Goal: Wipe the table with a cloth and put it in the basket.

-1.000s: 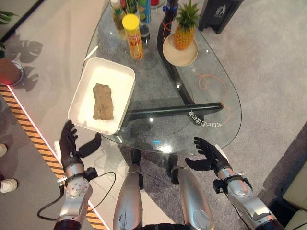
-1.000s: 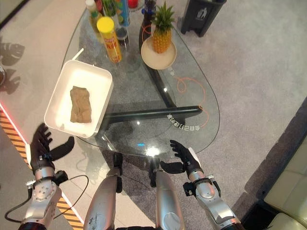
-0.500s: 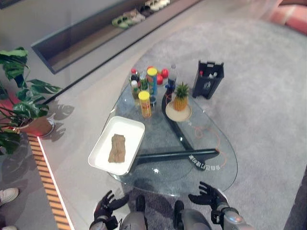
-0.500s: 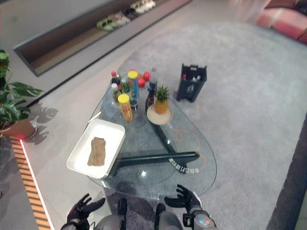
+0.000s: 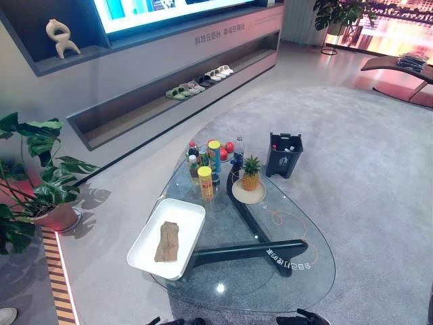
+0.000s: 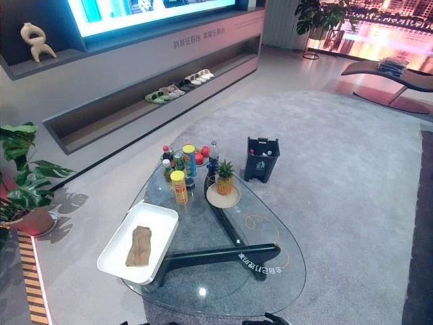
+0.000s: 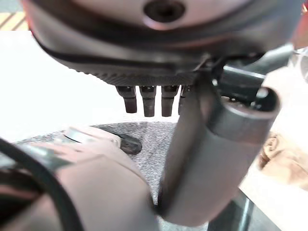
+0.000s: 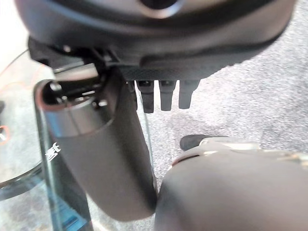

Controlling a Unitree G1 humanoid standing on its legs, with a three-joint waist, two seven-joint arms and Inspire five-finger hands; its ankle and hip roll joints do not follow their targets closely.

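Cloth: a crumpled brown cloth (image 5: pixel 167 242) lies lengthwise in the middle of the tray, touching neither hand.
Tray: a white rectangular plastic basket-tray (image 5: pixel 147 240) sits on the left near part of the bench, its near left corner hanging past the glass edge.
Bench: a rounded triangular glass-topped bench (image 5: pixel 304 271) on a dark crossed frame stands on a grey carpet (image 5: pixel 365 176).
Far end of bench: a cluster of bottles and cans (image 5: pixel 210 159), with a yellow-capped yellow can (image 5: pixel 205 183) nearest the tray.
Pineapple: a small pineapple (image 5: pixel 251 172) stands upright on a cream round plate (image 5: pixel 252 196), right of the cans.
Bin: a dark square bin (image 5: pixel 285 154) sits on the carpet beyond the bench's far right side.
Left hand: the dark left hand (image 7: pixel 192 159) holds nothing, its fingers (image 7: pixel 147 100) straight, its thumb standing apart.
Right hand: the dark right hand (image 8: pixel 106 159) is likewise empty, fingers (image 8: pixel 166 94) straight, beside the near glass edge.
Room: a potted green plant (image 5: pixel 34 169) stands at the far left.
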